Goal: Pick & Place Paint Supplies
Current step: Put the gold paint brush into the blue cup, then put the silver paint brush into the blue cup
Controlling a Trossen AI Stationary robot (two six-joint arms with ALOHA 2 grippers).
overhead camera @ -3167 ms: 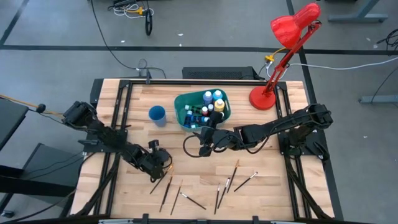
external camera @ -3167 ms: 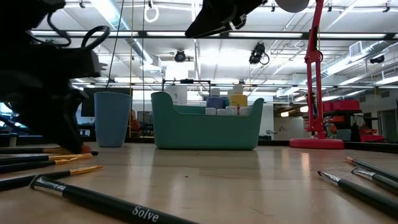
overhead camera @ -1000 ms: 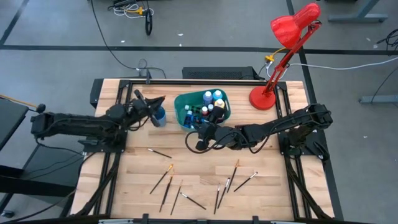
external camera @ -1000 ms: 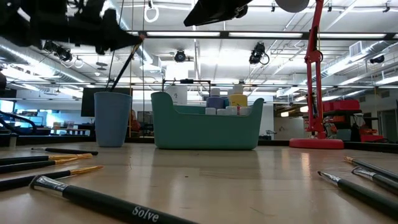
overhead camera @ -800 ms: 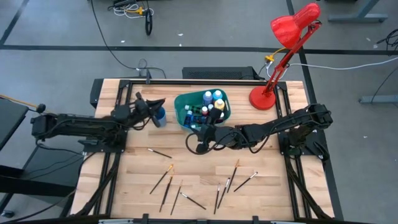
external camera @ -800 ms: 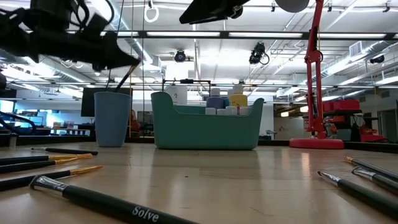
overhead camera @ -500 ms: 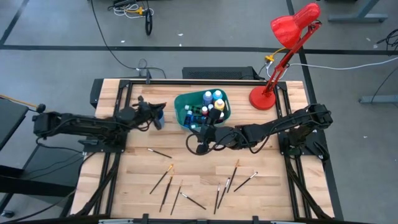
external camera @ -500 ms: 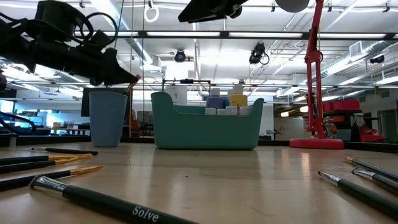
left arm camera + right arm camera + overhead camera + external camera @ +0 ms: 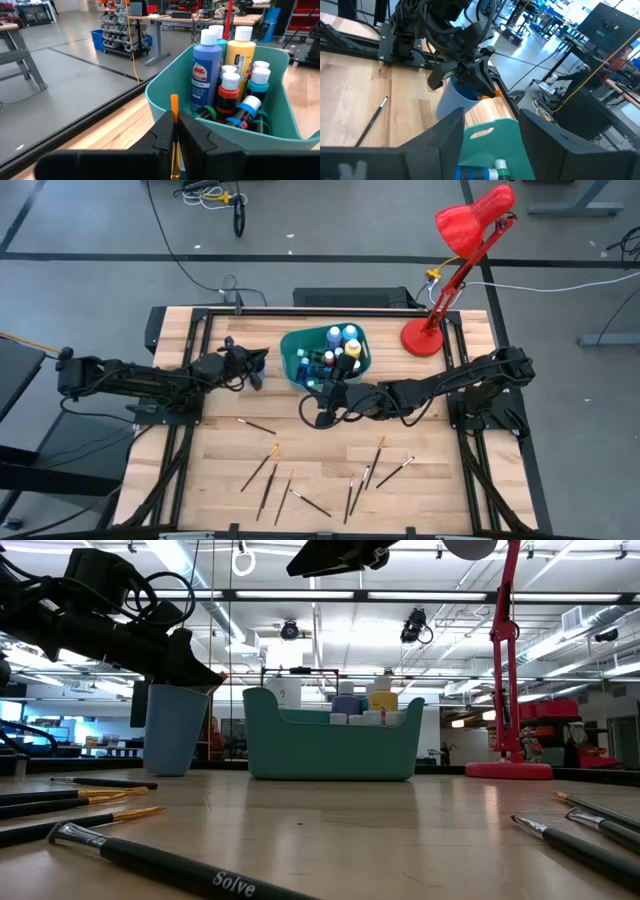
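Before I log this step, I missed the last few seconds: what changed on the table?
The left end effector carried a brush from the table's near left up to the small blue cup and lowered it into the cup. Its fingers are still closed around the handle. One fewer brush lies on the table. The right end effector, teal bin and red lamp stayed put.

Left arm extended inward, its end effector pinched nearly closed. Right arm reaches inward, its end effector partly open, holding nothing.
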